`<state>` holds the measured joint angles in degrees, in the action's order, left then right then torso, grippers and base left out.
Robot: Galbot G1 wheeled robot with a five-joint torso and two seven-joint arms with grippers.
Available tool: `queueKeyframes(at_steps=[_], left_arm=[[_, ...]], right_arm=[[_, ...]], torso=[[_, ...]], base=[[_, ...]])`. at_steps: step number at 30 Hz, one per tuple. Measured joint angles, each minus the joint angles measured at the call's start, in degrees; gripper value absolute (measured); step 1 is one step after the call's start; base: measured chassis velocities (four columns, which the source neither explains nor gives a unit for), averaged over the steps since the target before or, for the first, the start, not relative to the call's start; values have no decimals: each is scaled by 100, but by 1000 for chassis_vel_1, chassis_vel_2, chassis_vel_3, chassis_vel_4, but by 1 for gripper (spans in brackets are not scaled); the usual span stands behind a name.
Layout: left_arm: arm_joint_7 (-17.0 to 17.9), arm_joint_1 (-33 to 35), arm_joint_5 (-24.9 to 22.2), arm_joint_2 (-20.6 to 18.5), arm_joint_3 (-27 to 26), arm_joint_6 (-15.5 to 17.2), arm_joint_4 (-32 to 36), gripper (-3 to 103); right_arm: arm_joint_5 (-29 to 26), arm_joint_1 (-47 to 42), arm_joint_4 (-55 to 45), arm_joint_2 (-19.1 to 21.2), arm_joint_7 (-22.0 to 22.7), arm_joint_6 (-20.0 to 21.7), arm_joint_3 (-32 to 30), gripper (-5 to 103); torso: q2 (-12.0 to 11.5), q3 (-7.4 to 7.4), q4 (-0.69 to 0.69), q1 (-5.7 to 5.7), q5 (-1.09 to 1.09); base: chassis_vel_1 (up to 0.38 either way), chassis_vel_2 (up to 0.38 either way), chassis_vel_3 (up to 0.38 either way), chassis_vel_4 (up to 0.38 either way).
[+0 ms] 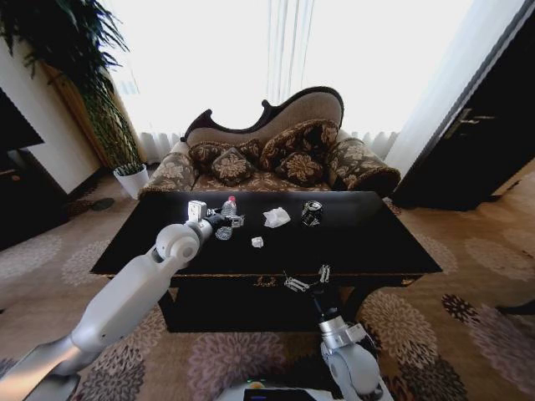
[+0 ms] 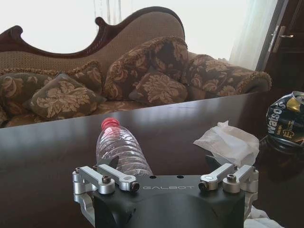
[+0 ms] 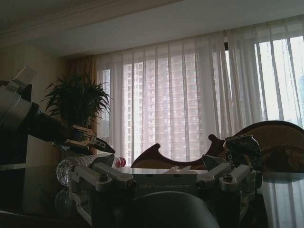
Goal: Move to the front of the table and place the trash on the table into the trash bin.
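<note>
**Left gripper at the bottle, right gripper at the table's front edge**

While the right arm sits low in front of the table [image 1: 368,242], the left arm reaches over the black top. Left gripper [image 1: 227,224] is at the clear bottle [image 1: 228,206], which lies on the table's left-centre with its red cap toward the sofa [image 1: 276,146]. In the left wrist view the bottle [image 2: 121,149] lies between the spread linkage arms, body running under the gripper housing; dark fingertips in shot there. In the right wrist view the left gripper [image 3: 95,142] hangs right above the bottle [image 3: 88,166], fingers apart, whether touching I cannot tell.

Crumpled white tissue [image 1: 277,217] sits mid-table, just right of the bottle; tissue [image 2: 228,142] near the gripper's right side. Dark can [image 1: 312,212] stands further right, apart from the tissue; dented can [image 2: 286,118] at the wrist view's edge. Tiny white scrap [image 1: 257,242] lies nearer the front edge, between bottle and tissue.

Right gripper [image 1: 306,279] is at the table's front edge near the gold ornament [image 1: 266,282], fingers spread, holding nothing. A potted plant [image 1: 132,178] stands left of the sofa.
</note>
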<state>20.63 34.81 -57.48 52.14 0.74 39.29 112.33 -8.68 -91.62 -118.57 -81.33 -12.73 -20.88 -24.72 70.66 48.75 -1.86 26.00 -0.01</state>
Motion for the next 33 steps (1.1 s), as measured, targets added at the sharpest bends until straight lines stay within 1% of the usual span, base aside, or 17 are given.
queueKeyframes(at_steps=[8,13,14,18,21,27,29,30,33], left_arm=[[-79,169,170,52,-59,-20,-9,100],[-149,471,251,68,-294,16,152,100],[-183,575,279,45,-348,36,199,100],[-286,821,413,-9,-538,36,322,100],[-391,1080,561,-29,-744,15,393,100],[-475,1367,676,-35,-945,-43,431,101],[-486,1559,706,-33,-1091,-67,487,92],[-486,1559,706,-33,-1091,-67,487,92],[-514,1782,733,-58,-1264,-82,587,76]], right_arm=[[8,24,70,10,-15,-39,25,100],[13,22,122,30,-25,-122,25,100],[14,15,127,35,-27,-144,24,100],[14,14,129,55,-29,-170,23,100],[17,14,129,66,-33,-188,43,100],[30,7,117,76,-36,-197,76,100],[42,-1,104,80,-37,-207,93,100],[42,-1,104,80,-37,-207,93,100],[50,-14,96,87,-39,-236,105,100]], torso=[[0,0,0,0,0],[0,0,0,0,0],[0,1,0,0,-4],[0,1,0,0,-1],[0,0,0,0,-1],[0,0,0,0,-1],[1,0,0,0,-1],[1,0,0,0,-1],[1,0,0,0,-1]], base=[[0,0,0,0],[0,0,0,0],[0,0,0,0],[0,0,0,0],[0,0,0,0],[0,0,0,0],[0,0,0,0],[0,0,0,0],[0,0,0,0]])
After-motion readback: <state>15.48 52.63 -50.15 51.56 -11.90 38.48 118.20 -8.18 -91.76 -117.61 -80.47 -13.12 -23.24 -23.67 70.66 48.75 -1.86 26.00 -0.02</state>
